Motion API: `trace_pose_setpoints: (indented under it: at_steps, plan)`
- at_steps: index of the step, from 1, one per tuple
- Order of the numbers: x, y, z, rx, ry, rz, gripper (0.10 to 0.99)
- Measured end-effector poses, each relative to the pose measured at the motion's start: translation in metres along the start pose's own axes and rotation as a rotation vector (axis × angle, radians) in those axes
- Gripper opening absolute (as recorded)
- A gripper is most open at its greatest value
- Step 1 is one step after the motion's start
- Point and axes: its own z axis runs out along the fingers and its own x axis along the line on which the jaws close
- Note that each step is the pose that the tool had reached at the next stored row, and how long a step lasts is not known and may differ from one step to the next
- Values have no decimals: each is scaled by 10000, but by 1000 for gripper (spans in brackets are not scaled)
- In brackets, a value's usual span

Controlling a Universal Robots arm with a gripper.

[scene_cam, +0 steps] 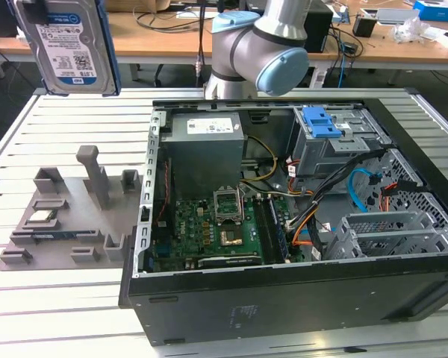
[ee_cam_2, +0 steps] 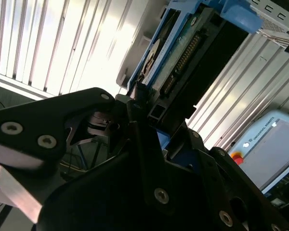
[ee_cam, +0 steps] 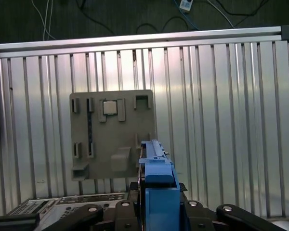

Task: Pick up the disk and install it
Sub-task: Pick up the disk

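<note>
Hand [ee_cam_2: 147, 108] clamps disk [ee_cam_2: 183, 53]; label [scene_cam: 66, 41] faces exterior view.

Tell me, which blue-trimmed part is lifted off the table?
The disk, the labelled drive in a blue frame, held up in the air; the blue-handled drive bay sits inside the computer case.

I'm looking at an open computer case [scene_cam: 284, 306] lying on the slatted aluminium table [scene_cam: 60, 313]. Inside, the grey power supply [scene_cam: 201, 145] sits at the far wall and the green motherboard [scene_cam: 209, 235] is nearer the camera. A blue-handled drive bay [scene_cam: 321, 123] is towards the exterior view's right, with a blue cable [scene_cam: 358, 186] curling beside it. On the exterior view's left, just beside the case, a grey fixture plate [scene_cam: 67, 216] carries a processor chip [scene_cam: 41, 218] in one pocket.
</note>
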Motion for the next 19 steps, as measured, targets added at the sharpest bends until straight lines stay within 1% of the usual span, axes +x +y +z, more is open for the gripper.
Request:
trace_pose_setpoints:
  at_steps: [4,9,12,13,17,18,19]
  plan:
    - [-8,-115,-1,0,0,0,369]
    - [-20,-299,-3,0,0,0,369]
    - [-25,-379,-3,0,-1,0,369]
    - [-27,-418,-4,-1,0,0,369]
    - [-34,-518,-5,0,0,1,369]
    - [-36,-550,-5,1,-1,1,369]
    - [-40,-602,-6,0,0,0,369]
